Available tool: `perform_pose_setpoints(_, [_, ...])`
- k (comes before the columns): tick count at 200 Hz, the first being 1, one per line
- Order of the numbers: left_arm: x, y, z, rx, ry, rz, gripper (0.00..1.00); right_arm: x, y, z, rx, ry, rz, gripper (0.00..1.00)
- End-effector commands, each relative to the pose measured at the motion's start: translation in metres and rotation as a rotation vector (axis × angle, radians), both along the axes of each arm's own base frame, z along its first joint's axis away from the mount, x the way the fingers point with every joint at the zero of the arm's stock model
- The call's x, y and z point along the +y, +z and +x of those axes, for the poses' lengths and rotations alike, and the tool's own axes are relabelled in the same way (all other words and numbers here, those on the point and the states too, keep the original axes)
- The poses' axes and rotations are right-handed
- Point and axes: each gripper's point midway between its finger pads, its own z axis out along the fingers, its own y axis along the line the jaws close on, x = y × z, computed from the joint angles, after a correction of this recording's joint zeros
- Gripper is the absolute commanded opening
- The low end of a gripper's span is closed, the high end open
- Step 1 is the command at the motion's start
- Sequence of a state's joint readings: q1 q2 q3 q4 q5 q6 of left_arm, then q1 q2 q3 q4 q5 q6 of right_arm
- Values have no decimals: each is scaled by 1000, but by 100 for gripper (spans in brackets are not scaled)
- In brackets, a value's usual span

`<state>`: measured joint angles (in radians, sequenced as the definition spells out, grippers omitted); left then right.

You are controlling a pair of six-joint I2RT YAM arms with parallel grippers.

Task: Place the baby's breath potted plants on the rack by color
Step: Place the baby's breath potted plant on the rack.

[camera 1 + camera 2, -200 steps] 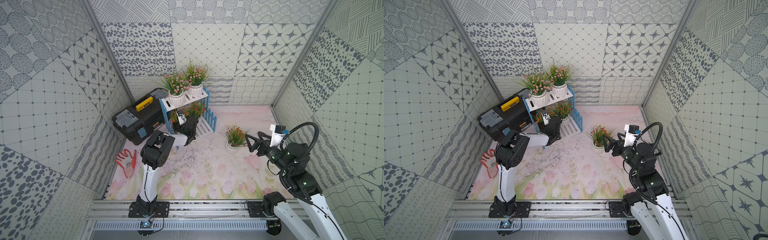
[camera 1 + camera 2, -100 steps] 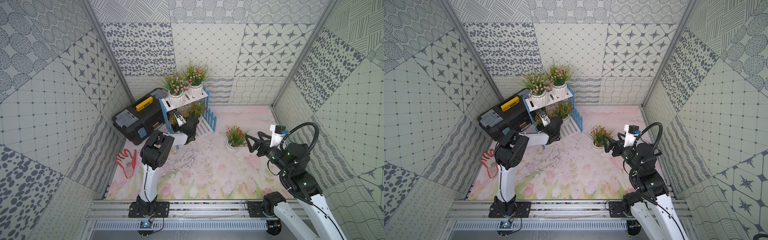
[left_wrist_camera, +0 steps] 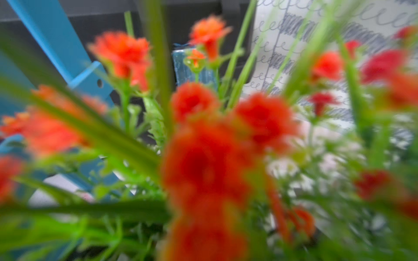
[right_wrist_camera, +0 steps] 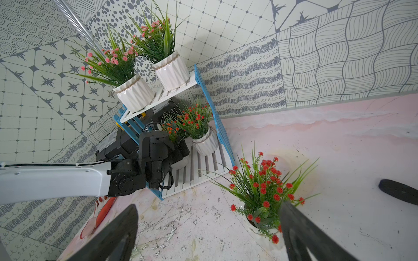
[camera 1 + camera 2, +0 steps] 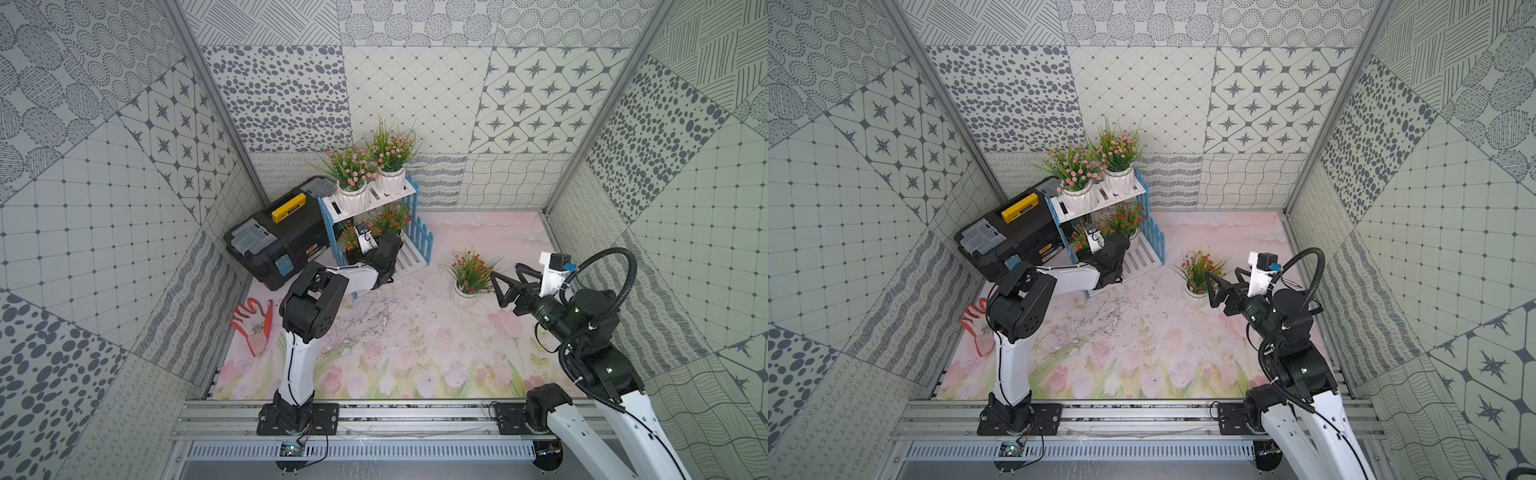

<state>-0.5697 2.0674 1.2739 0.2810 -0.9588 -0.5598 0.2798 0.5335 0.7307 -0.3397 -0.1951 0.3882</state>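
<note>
The rack (image 5: 420,237) stands at the back beside the wall. Two pink baby's breath potted plants (image 5: 352,169) (image 5: 392,147) stand on its top shelf. On the lower shelf stands an orange-red plant (image 5: 392,218), with another (image 5: 349,237) to its left. My left gripper reaches in at that left one, and its fingers are hidden behind the wrist. Orange-red blossoms (image 3: 203,158) fill the left wrist view. A third orange-red plant (image 5: 471,272) stands on the table. My right gripper (image 5: 504,270) hangs open just to its right, with the pot (image 4: 262,228) close inside one finger (image 4: 300,235).
A black toolbox (image 5: 278,237) with a yellow handle sits against the left side of the rack. A red and white glove (image 5: 253,324) lies on the mat near the left wall. The left arm's elbow (image 5: 309,307) stands over the mat's front left.
The left wrist has shifted slightly at the rack's lower shelf. The right arm and the plant on the table have not moved.
</note>
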Motion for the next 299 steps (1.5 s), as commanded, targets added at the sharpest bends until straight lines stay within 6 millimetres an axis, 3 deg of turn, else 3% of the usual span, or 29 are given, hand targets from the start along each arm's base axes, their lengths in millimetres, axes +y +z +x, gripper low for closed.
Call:
perform_pose_setpoints(1, [-12, 15, -7, 22, -38, 46, 98, 0, 7, 0, -40, 6, 8, 98])
perform_pose_setpoints(113, [-2, 9, -38, 108, 52, 41, 98, 1, 3, -5, -41, 17, 13, 98])
perform_pose_setpoints(220, [32, -1, -79, 243, 313, 69, 98, 1, -1, -11, -42, 27, 16, 98])
perform_pose_setpoints(252, [31, 5, -88, 230, 335, 86, 98, 2, -2, -11, -40, 32, 19, 98])
perform_pose_setpoints(299, [14, 10, -93, 204, 286, 120, 98, 2, -1, -12, -43, 34, 18, 98])
